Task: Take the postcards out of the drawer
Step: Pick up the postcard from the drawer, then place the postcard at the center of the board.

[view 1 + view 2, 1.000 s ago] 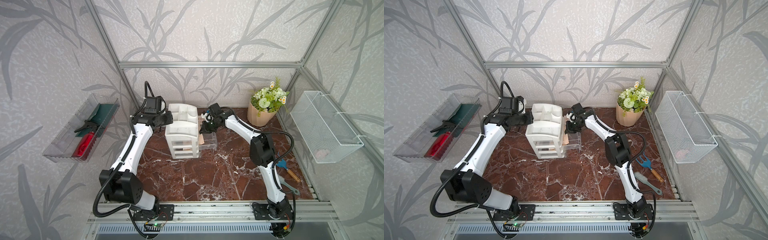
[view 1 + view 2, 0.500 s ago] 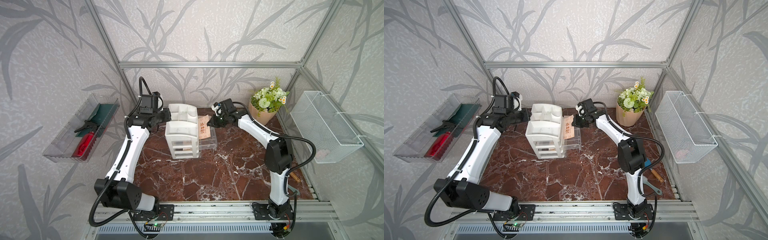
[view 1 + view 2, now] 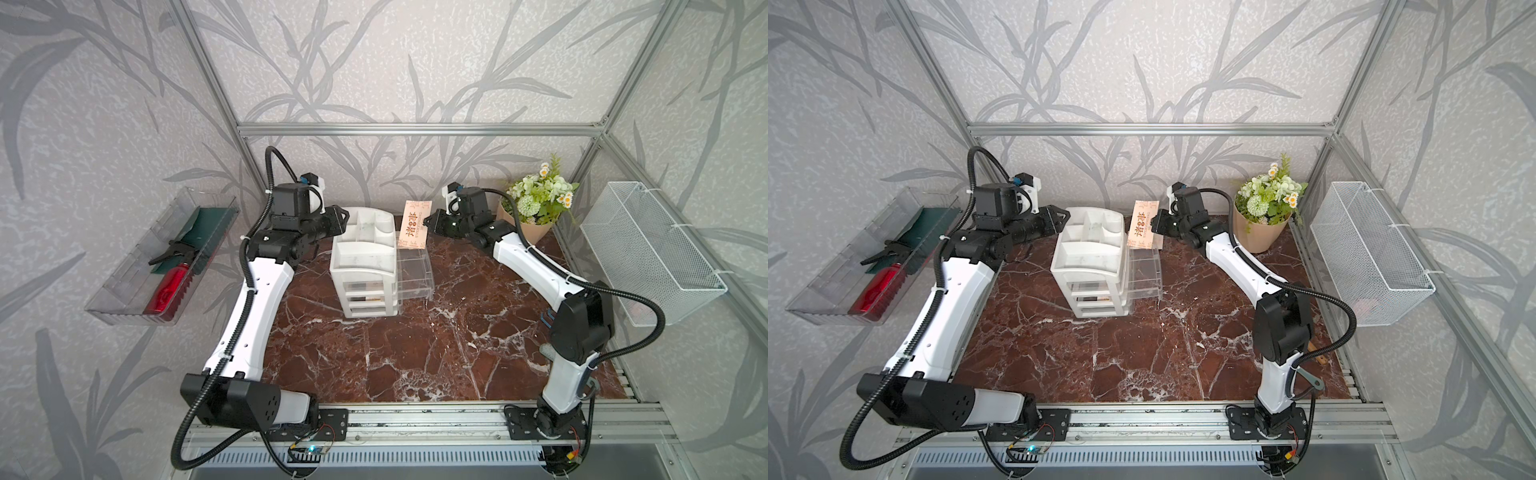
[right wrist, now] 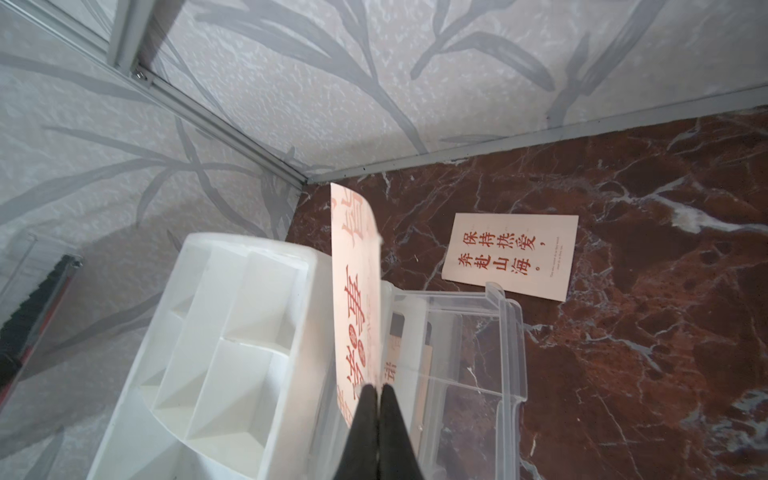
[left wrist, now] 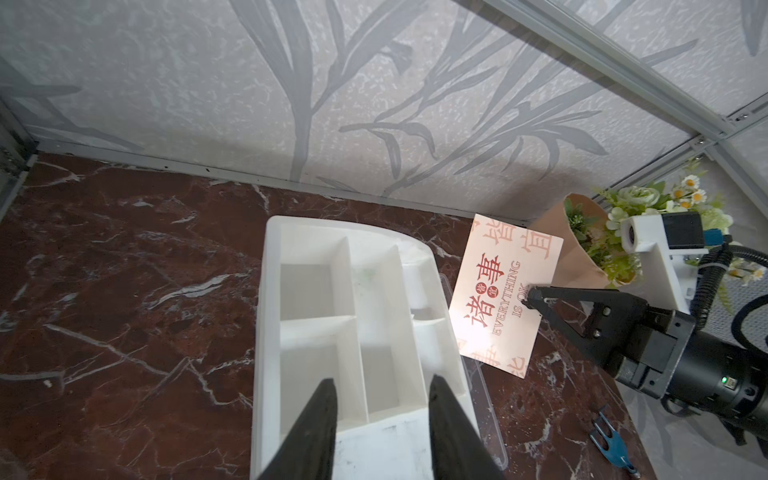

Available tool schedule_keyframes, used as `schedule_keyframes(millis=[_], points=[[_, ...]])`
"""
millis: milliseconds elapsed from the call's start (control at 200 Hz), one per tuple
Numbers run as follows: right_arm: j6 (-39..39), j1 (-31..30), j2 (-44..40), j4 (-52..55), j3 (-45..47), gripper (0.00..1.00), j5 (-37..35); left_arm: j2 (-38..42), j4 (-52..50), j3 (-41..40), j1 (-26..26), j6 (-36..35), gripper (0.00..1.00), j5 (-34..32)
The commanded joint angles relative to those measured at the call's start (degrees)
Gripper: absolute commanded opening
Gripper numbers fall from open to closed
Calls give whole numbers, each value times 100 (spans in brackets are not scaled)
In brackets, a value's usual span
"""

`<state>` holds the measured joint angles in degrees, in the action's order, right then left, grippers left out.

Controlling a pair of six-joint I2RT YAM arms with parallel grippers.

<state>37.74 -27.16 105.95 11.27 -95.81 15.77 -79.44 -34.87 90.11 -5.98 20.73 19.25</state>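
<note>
The right gripper is closed on one edge of a postcard, pinching it between its fingertips. This held postcard stands on edge in the air, above the clear drawer that is pulled out of the white organizer toward the bench's right edge. The organizer stands near the back edge of the bench. A second postcard lies flat, face up, on the bench between the drawer and the back edge. A third card shows inside the drawer, partly hidden behind the held one. The left gripper hovers over the organizer's top compartments with its jaws apart.
</note>
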Motion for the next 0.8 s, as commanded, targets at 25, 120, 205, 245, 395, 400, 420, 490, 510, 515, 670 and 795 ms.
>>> schedule_keyframes(millis=[25,120,205,245,395,400,420,490,510,515,670,795], points=[[647,-9,-374,-1262,250,0,-392,107,464,-125,-57,371,38,445],[896,-14,-435,-1673,380,0,-536,100,663,-207,-87,535,39,570],[1075,-17,-409,-1878,372,0,-575,78,828,-275,-117,692,40,651],[1189,-14,-392,-2017,393,0,-586,67,907,-312,-136,761,41,667],[1647,-67,-428,-2701,685,0,-890,-45,1281,-431,-215,1073,42,796],[1661,-73,-432,-2727,699,0,-912,-50,1294,-440,-217,1087,42,802],[1716,-93,-446,-2812,755,0,-991,-73,1365,-460,-228,1130,42,821],[1904,-170,-493,-3130,915,0,-1207,-141,1571,-504,-284,1285,42,868],[1955,-196,-496,-3216,957,0,-1268,-164,1622,-515,-307,1319,42,877],[1969,-208,-501,-3235,967,0,-1282,-171,1632,-518,-307,1324,42,878],[2264,-454,-542,-3813,1227,0,-1688,-347,2052,-579,-443,1614,43,896],[2560,-603,-468,-4332,1353,0,-1779,-512,2290,-563,-535,1796,43,932]])
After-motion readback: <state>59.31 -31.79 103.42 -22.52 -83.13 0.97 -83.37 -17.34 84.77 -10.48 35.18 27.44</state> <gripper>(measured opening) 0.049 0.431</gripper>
